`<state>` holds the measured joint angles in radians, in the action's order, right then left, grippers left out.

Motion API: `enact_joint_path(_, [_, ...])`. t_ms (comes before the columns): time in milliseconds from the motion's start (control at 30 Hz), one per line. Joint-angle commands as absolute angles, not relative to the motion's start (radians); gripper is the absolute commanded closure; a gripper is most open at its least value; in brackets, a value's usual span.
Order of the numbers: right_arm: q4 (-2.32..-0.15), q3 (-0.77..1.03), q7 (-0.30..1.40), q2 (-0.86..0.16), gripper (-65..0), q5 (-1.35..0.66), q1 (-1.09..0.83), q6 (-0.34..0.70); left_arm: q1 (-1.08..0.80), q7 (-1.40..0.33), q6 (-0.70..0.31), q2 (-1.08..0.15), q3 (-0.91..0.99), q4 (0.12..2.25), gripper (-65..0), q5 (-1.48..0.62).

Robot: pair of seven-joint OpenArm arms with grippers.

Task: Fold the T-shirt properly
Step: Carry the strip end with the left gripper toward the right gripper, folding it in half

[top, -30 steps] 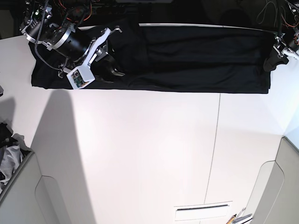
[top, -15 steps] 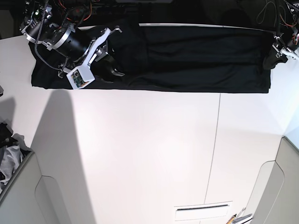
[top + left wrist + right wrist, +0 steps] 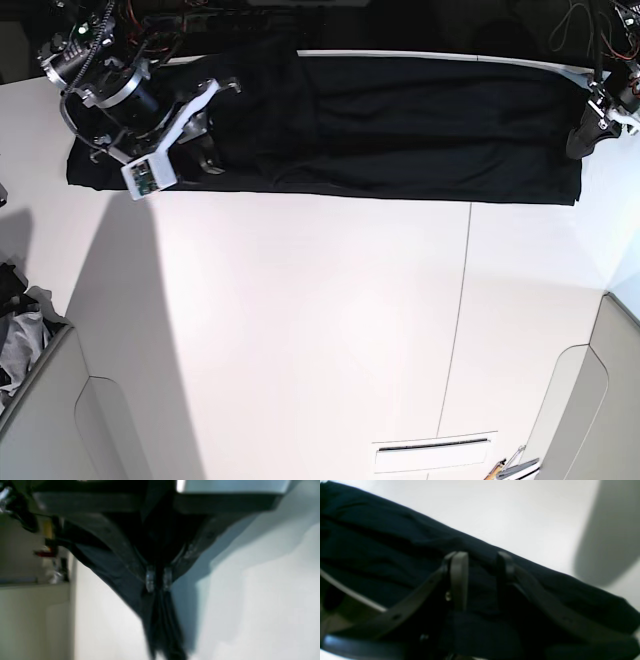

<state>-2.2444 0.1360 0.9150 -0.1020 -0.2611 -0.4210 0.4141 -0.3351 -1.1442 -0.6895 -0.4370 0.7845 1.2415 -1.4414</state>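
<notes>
Since a second ago my right gripper has drawn back toward the shirt's sleeve end, and my left gripper has barely shifted at the opposite end. The T-shirt lies as a long black band across the far edge of the white table, folded lengthwise, its near edge running straight. In the left wrist view my left fingertips are pressed together with a bunch of black cloth pinched between them, the fabric trailing down from the grip over the pale tabletop. In the right wrist view my right fingers stand apart with a clear gap, holding nothing, poised over the dark cloth; whether they touch it I cannot tell. Off at the table's corner a small pile of grey, white and black cloth sits well apart from the shirt.
</notes>
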Motion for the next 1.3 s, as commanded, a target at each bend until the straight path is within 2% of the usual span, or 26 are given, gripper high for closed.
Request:
enact_joint_path(0, [-2.255, 0.163, 0.886, -0.105, -19.7, -0.265, -0.419, 0.403, -0.333, -1.164, -0.698, -0.457, 0.789, 1.274, 0.0, -1.484])
enact_joint_path(200, [-2.192, 0.348, 0.872, -0.138, -19.7, -0.281, -0.419, 0.388, -0.333, -1.224, -0.698, -0.428, 0.789, 1.396, 0.0, -1.484])
enact_joint_path(467, [-2.014, 0.488, 0.804, -0.222, -19.7, -0.322, -0.405, 0.388, -0.345, -1.279, -0.698, -0.307, 0.751, 1.635, 0.0, -1.484])
enact_joint_path(800, [-1.9, 0.506, 0.804, -0.221, -19.7, -0.368, -0.355, 0.389, -0.36, -1.259, -0.698, -0.212, 0.376, 1.871, 0.0, -1.484])
enact_joint_path(1033, [-1.9, 0.506, 0.804, -0.221, -19.7, -0.386, -0.355, 0.389, -0.346, -1.253, -0.698, -0.142, 0.157, 1.89, 0.0, -1.484])
enact_joint_path(1267, [-1.9, 0.506, 0.804, -0.221, -19.7, -0.386, -0.355, 0.389, -0.325, -1.252, -0.698, -0.116, 0.047, 1.89, 0.0, -1.484])
